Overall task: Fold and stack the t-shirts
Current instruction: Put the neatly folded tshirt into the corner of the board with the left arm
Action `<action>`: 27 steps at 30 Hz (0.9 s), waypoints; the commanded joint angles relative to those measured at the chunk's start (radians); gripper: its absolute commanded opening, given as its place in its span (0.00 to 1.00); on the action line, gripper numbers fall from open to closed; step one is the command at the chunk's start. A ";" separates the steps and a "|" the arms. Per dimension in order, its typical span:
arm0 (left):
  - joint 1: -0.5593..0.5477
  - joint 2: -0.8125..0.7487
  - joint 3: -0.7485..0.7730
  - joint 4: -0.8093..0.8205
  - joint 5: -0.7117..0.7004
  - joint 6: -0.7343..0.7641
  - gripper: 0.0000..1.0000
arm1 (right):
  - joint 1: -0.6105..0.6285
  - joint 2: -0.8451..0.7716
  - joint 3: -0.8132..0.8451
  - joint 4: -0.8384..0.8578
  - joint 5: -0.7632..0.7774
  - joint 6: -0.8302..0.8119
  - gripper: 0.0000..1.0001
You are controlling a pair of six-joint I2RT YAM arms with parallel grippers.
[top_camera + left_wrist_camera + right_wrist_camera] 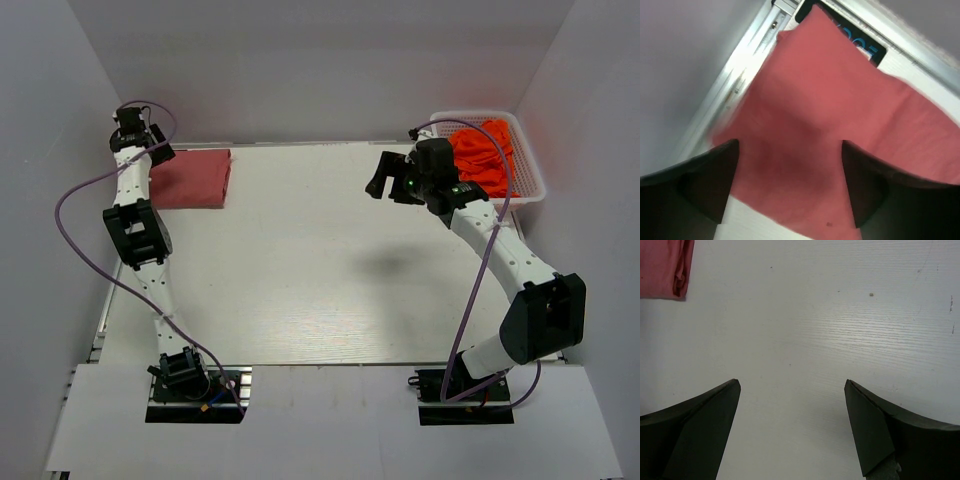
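Reaching across the white table (320,260), I hold my left gripper (790,170) spread open over the folded rose-red t-shirt (195,178) at the far-left corner; a careless drag could undo the fold. The basket (535,182) holds the orange t-shirts (485,150), and its wall may snag my right gripper (790,405), which is open and empty.

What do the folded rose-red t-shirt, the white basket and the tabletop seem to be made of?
The rose-red t-shirt looks like soft matte cloth, likely cotton: limp creases and layered fold edges show. The basket looks like white plastic, with an open lattice wall. The table is a white, faintly grained board, perhaps laminate: it shows fine parallel lines and a dull sheen.
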 commanded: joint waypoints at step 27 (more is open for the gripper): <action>-0.714 -1.136 -1.233 0.170 -0.063 -0.363 1.00 | -0.005 -0.366 -0.412 0.108 -0.110 -0.033 0.91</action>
